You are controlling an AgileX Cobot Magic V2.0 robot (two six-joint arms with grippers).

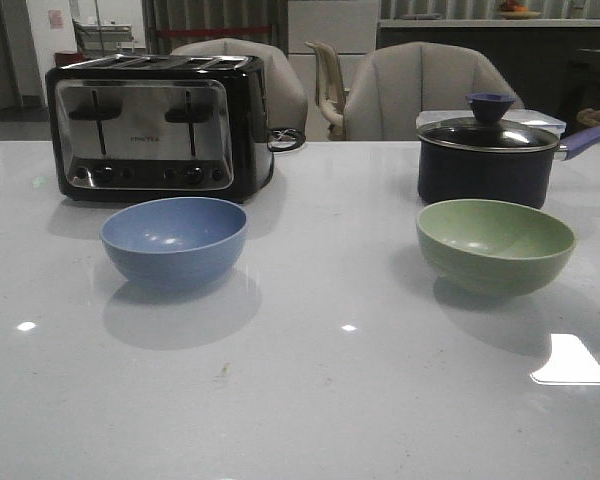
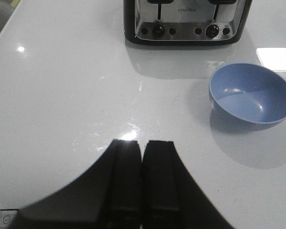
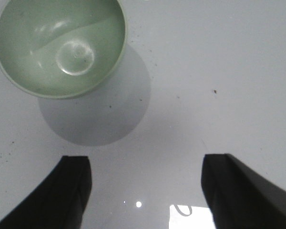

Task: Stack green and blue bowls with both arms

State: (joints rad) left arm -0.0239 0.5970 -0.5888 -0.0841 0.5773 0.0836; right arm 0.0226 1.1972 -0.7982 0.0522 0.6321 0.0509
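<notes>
The dusty blue bowl [image 1: 174, 241] sits upright and empty on the white table, left of centre, in front of the toaster. It also shows in the left wrist view [image 2: 251, 96]. The sage green bowl [image 1: 495, 245] sits upright and empty at the right, in front of the saucepan, and shows in the right wrist view [image 3: 60, 46]. Neither arm shows in the front view. My left gripper [image 2: 143, 143] is shut and empty over bare table, apart from the blue bowl. My right gripper [image 3: 145, 162] is open and empty above the table, near the green bowl.
A black and chrome toaster [image 1: 155, 125] stands at the back left, also in the left wrist view [image 2: 186, 21]. A dark navy lidded saucepan [image 1: 490, 155] stands behind the green bowl, its handle pointing right. Chairs stand beyond the table's far edge.
</notes>
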